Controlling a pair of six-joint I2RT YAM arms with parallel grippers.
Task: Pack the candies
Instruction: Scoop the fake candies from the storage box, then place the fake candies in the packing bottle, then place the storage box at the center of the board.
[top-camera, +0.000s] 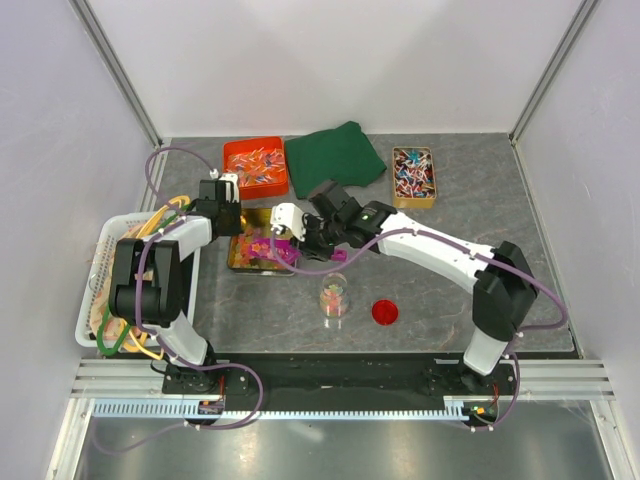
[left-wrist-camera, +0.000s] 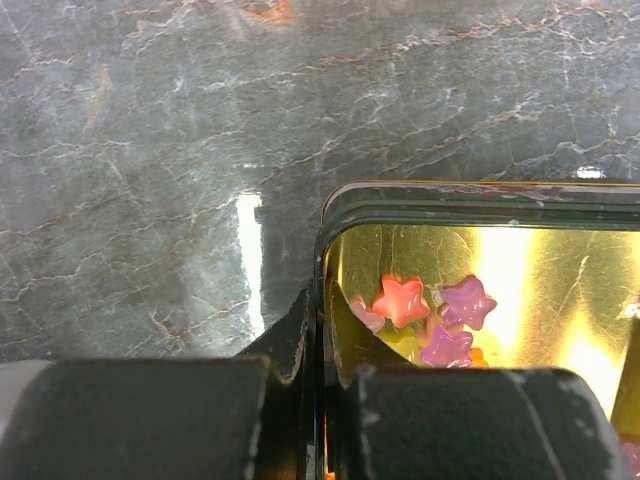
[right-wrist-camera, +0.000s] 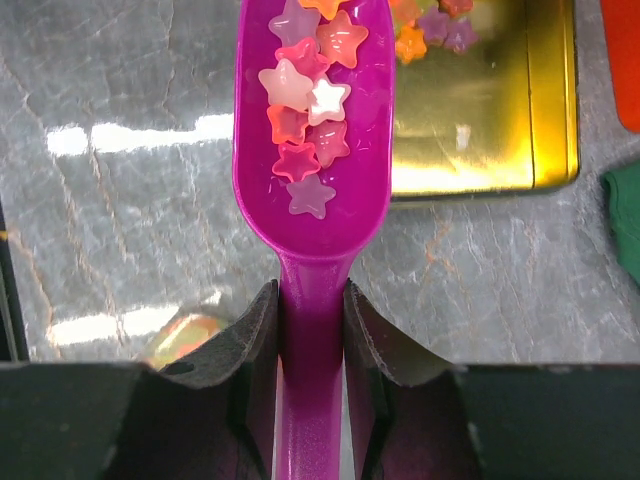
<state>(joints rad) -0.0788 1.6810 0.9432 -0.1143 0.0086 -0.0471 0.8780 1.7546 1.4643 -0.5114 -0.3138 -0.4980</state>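
The right gripper is clamping the scoop by its handle. The bowl is pointing straight out from the jaws, carrying star candies over the tin's near edge. The left gripper is pinching the tin's rim. The jar is standing nearward of the tin and the bowl, nearer the right arm. No writing is showing.

**First speaker:** What do the two arms look like?

**Second speaker:** The left arm and right arm are white tubes joined by chunky black joints.

**First speaker:** Any cables?

**Second speaker:** A purple cable loops along each arm to its base on a black rail.

**First speaker:** And the ends?

**Second speaker:** The left gripper has matt black block fingers with pale scuffs along the edges. The right gripper matches, and its tips are angled.
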